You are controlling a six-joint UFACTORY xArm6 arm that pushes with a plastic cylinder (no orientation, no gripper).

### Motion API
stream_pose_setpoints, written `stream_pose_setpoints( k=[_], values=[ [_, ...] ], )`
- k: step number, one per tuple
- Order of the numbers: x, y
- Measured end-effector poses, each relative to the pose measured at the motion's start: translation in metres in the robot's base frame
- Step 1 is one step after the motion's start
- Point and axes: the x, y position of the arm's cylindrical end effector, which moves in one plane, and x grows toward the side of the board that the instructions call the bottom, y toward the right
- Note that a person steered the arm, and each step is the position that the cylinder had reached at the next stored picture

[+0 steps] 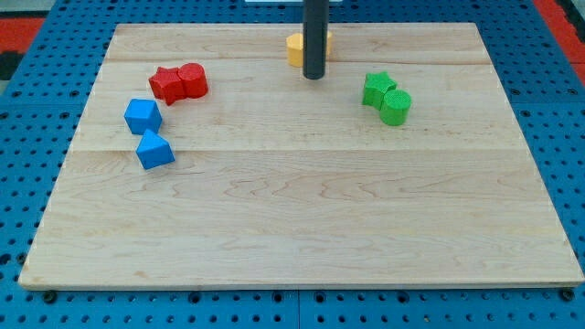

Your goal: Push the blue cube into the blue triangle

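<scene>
The blue cube [143,115] lies at the view's left on the wooden board [302,219]. The blue triangle [154,150] lies just below it and slightly to the right, nearly touching it. My tip [313,76] is at the view's top centre, far to the right of both blue blocks, just in front of a yellow block [296,47] that the rod partly hides.
A red star-shaped block [166,84] and a red cylinder [193,80] sit together above the blue cube. A green star-shaped block [377,89] and a green cylinder [396,106] sit together at the right. Blue pegboard surrounds the board.
</scene>
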Motion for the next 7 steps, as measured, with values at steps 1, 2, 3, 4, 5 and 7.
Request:
stream_pose_setpoints(
  k=[1,2,3,4,5,7],
  values=[
    [0.116,0.015],
    [0.198,-0.02],
    [0.209,-0.123],
    [0.216,-0.237],
    [0.138,-0.332],
    [0.047,-0.315]
  ],
)
